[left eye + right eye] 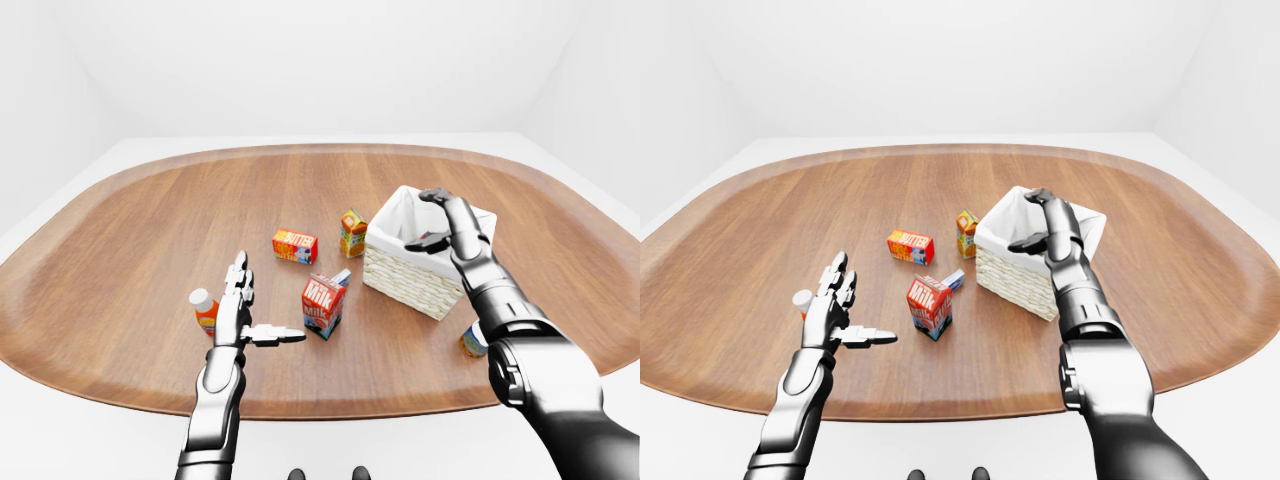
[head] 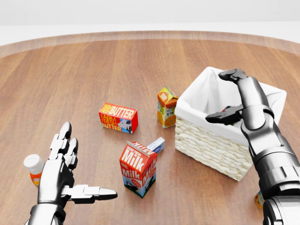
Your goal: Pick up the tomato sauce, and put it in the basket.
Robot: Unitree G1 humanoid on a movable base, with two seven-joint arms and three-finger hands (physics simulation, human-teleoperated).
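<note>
The white-lined wicker basket [image 2: 211,140] stands on the table, right of centre in the head view. My right hand [image 2: 220,96] hovers over its rim with fingers spread, open, and nothing shows in it. I see a red item inside the basket, though much of its inside is hidden. A small can [image 1: 474,340] lies by my right forearm, partly hidden. A white-capped bottle with an orange label [image 2: 33,169] stands just left of my left hand [image 2: 86,161], which is open, palm sideways above the table. I cannot tell which item is the tomato sauce.
A red milk carton [image 2: 138,168] stands between my hands. A red butter box [image 2: 118,117] and an orange juice carton [image 2: 166,107] lie above it in the head view, the carton close to the basket's left side. The oval wooden table [image 1: 150,220] ends near my body.
</note>
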